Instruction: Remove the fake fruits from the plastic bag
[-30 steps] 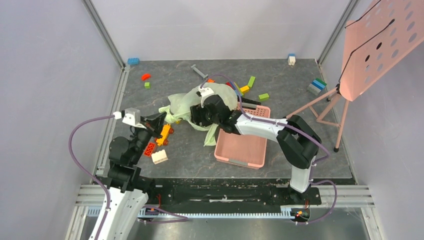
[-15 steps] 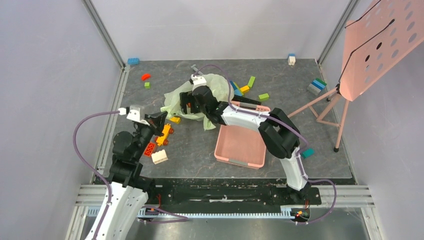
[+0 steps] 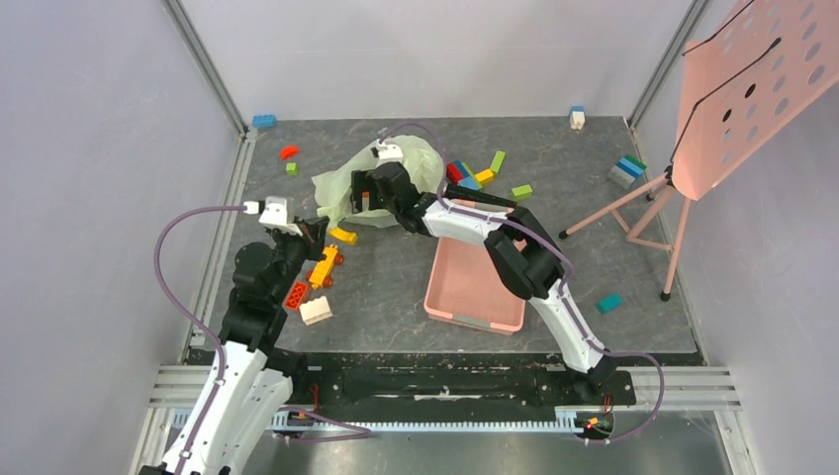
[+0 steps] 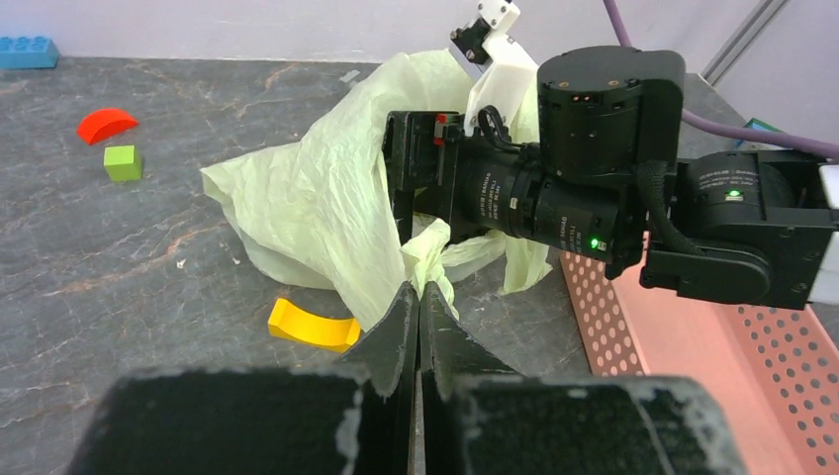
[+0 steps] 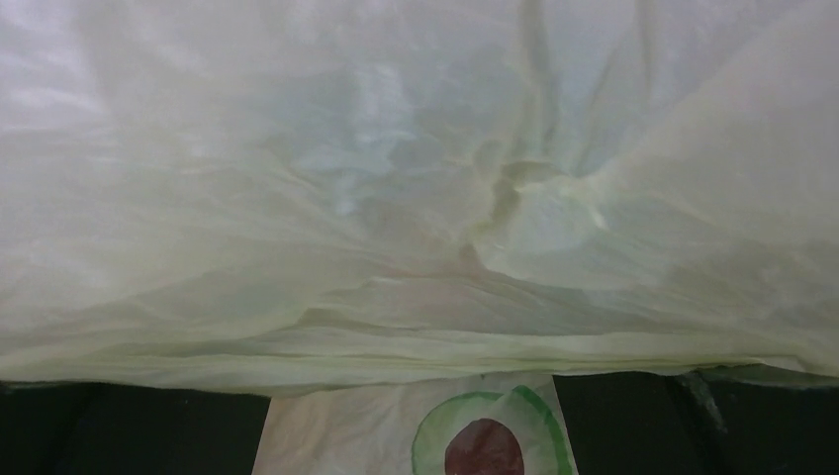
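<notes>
Both arms work at the plastic bag point(image 3: 333, 186).
The bag lies crumpled on the tabletop point(image 3: 396, 287), at 11 o'clock from the pink basket point(image 3: 465, 289). The left fingers point(image 4: 394, 332) are closed, pinching a twisted strand of its edge. The right fingers point(image 5: 129, 426) are spread apart inside it, against the film.

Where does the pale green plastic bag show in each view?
Top external: plastic bag just left of centre, upper half.
Left wrist: middle, upper half.
Right wrist: fills nearly the whole picture.
Shared landmark: yellow curved block beside it, top external and left wrist only.
</notes>
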`<action>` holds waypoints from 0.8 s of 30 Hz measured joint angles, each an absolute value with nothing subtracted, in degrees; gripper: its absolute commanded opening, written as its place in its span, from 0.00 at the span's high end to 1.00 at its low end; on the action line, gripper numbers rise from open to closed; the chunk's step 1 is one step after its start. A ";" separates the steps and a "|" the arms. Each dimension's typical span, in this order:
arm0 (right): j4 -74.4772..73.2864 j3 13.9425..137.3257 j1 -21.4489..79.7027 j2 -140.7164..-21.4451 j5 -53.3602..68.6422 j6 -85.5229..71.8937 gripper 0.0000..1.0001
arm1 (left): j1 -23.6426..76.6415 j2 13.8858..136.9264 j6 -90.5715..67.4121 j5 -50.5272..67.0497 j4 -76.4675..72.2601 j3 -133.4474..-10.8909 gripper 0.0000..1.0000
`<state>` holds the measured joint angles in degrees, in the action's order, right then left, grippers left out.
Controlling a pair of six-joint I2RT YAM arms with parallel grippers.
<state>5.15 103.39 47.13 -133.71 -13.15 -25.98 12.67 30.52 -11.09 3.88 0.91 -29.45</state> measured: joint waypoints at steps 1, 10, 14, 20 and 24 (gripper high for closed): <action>5.26 103.96 46.94 -134.54 -12.71 -26.20 0.02 | 12.67 30.72 -11.05 3.53 0.97 -29.45 0.98; 6.48 105.01 45.60 -139.24 -7.66 -28.05 0.32 | 12.67 31.14 -11.03 3.05 1.76 -29.45 0.98; 10.76 100.95 45.01 -138.26 -6.66 -28.01 0.46 | 12.67 31.07 -11.03 3.05 2.11 -29.45 0.98; 16.38 91.02 44.45 -131.68 -6.28 -26.30 0.55 | 12.67 29.50 -11.03 3.07 4.51 -29.47 0.98; 17.89 83.79 44.34 -126.19 -6.31 -24.95 0.56 | 12.67 28.73 -10.37 3.05 8.16 -30.55 0.98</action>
